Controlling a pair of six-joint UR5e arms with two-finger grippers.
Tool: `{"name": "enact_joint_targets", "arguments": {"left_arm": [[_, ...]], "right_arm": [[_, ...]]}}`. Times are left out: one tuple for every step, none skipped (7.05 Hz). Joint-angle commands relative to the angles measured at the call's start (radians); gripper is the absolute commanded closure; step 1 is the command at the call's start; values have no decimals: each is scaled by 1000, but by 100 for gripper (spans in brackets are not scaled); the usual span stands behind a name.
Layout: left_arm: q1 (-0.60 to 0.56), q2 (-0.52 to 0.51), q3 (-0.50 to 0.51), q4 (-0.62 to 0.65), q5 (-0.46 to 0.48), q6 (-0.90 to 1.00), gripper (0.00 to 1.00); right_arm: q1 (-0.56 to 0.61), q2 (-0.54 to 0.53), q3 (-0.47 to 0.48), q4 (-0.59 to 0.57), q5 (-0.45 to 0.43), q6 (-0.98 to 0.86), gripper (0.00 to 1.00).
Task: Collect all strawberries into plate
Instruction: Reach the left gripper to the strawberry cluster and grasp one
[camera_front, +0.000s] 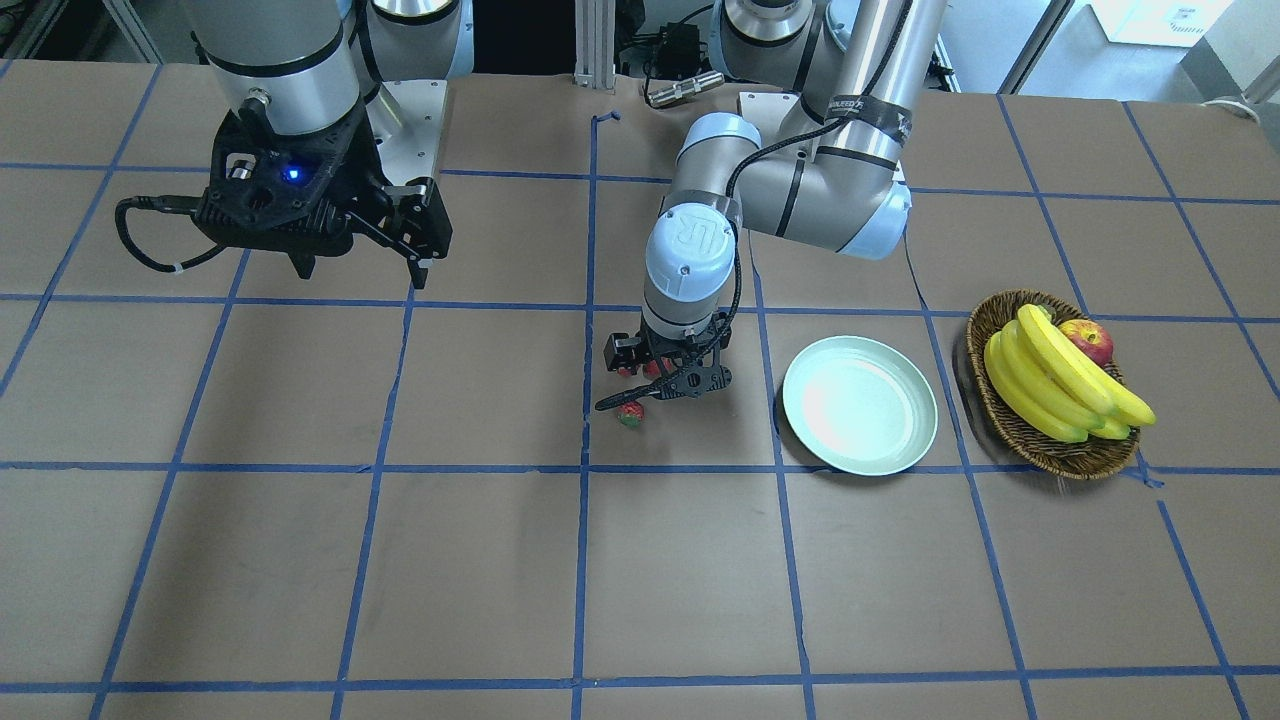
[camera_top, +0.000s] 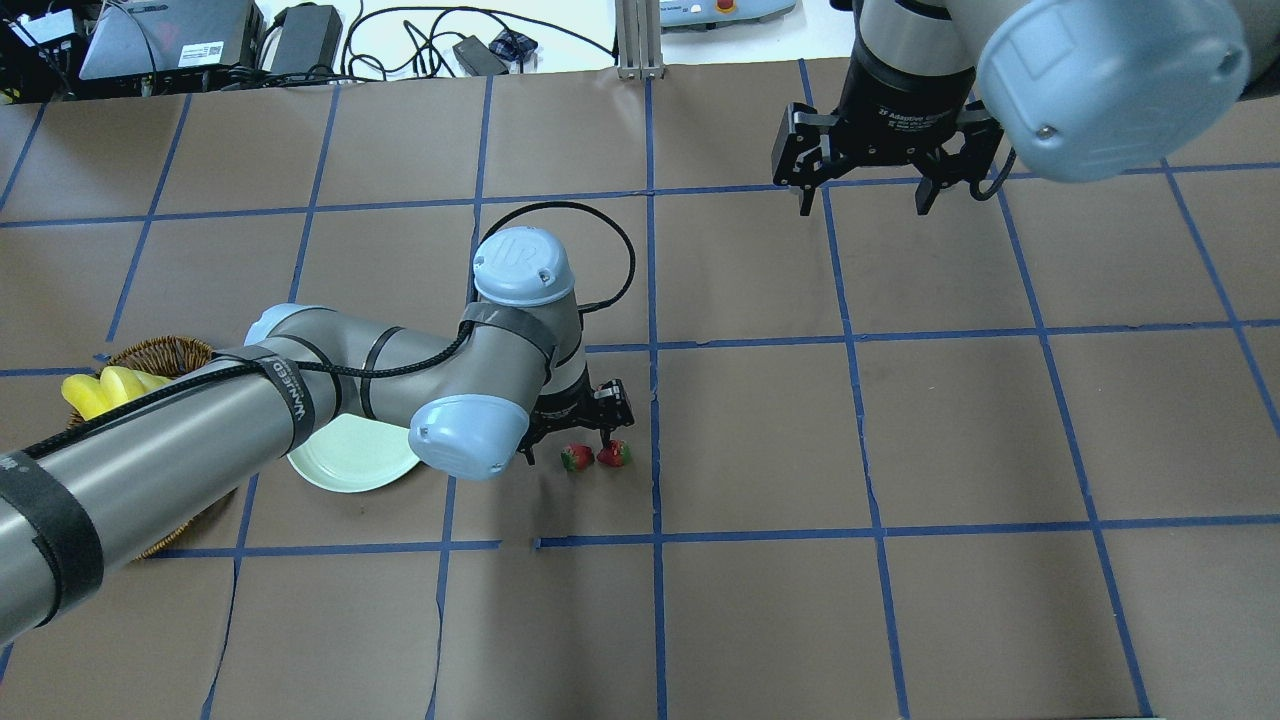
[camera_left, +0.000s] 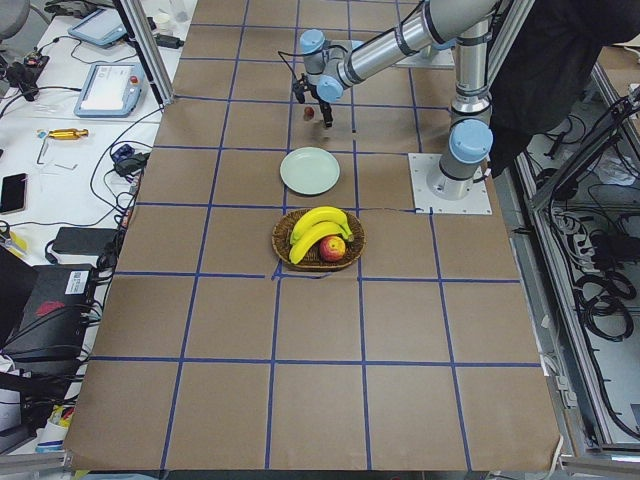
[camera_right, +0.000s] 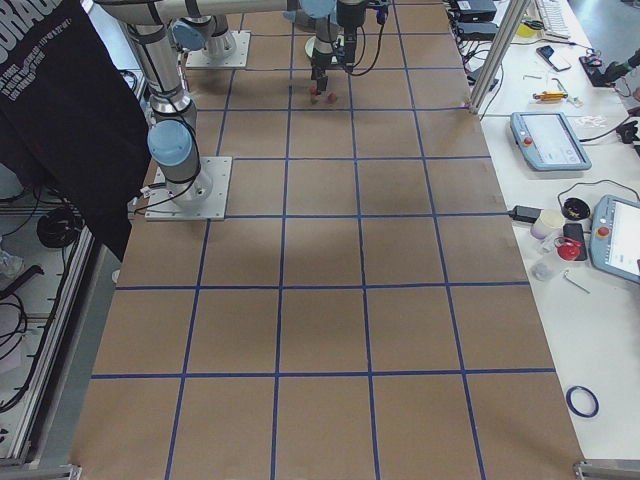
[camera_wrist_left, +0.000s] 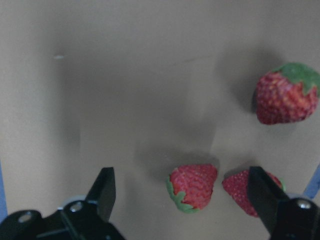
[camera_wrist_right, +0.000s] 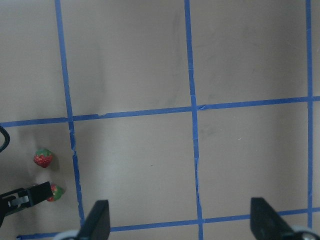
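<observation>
Table (camera_front: 400, 560) first: your plate (camera_front: 860, 405) sits beside the basket (camera_front: 1000, 420). Your right gripper (camera_top: 865, 200) hangs spread wide, well apart from both. Your left gripper (camera_wrist_left: 182, 190) is released, its fingers straddling one strawberry (camera_wrist_left: 192, 187). The other strawberries (camera_wrist_left: 287, 95) lie near it on the paper.
</observation>
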Motion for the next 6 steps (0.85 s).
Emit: {"name": "enact_joint_targets", "arguments": {"left_arm": [[-3,-7,-2,0,28,2,7],[0,-4,0,0,35,39,7],[3,-4,1,-5,38,71,7],[5,-4,0,-5,35,62,8],[5,-7,-3,-5,27,60,9],[5,-10,-3,-5,21,59,10]], "right_arm": [[0,1,0,0,0,-2,0],[-2,1,0,0,-2,-2,0],[0,1,0,0,-2,-1,0],[0,0,0,0,-2,-1,0],[0,0,0,0,0,-1,0],[0,0,0,0,-2,-2,0]]}}
